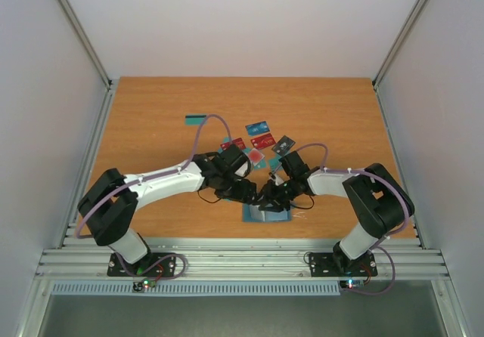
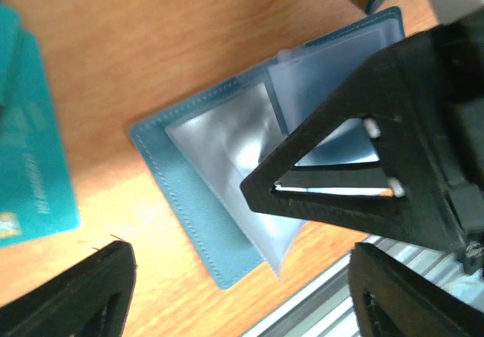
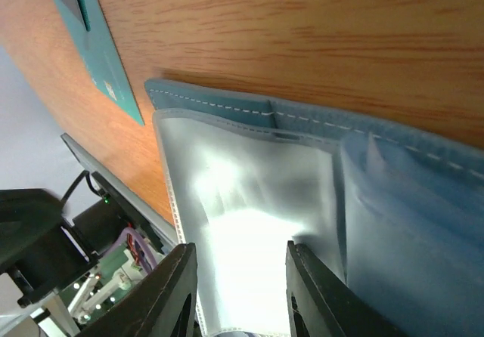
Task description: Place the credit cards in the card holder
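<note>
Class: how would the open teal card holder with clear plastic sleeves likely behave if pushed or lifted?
The teal stitched card holder lies thin and flat on the wooden table, so a push would probably slide it, not tip it. Its clear glossy sleeves look wrinkled and bowed, so they likely flop and feel slippery when lifted.

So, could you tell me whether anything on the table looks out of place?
One teal card lies alone toward the far left, apart from the loose heap of credit cards; nothing else looks spilled or damaged.
</note>
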